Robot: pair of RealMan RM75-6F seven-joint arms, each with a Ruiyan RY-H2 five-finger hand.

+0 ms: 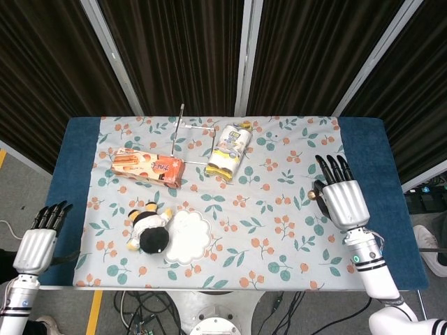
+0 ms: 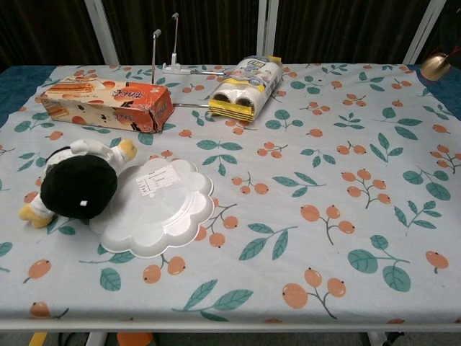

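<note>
The right hand (image 1: 342, 199) hangs over the right side of the frame in the head view, back of the hand up, fingers (image 1: 334, 166) stretched out side by side with a small gold-coloured ball held at the thumb. Down in the lower left corner the left hand (image 1: 36, 246) waits off the edge of the table (image 1: 77, 181), fingers straight and close together, holding nothing.

By the look of it, handling has begun with the ball — every other item lies untouched on the floral tablecloth (image 1: 279, 209), and neither hand is near one. Nearest the right hand among these is the pack of rolls (image 1: 229, 150), upper middle of the frame and well apart from it: a clear wrapper with yellow ends, lying flat, its round roll ends showing in the chest view.

Left of it stands a thin wire stand (image 1: 188, 125). Left of that rests an orange biscuit box (image 1: 148, 167) on its long side. Lower left of centre, a black-and-white plush toy (image 1: 149, 229) with yellow feet touches a white scalloped plastic lid (image 1: 188, 237) bearing a small label.
</note>
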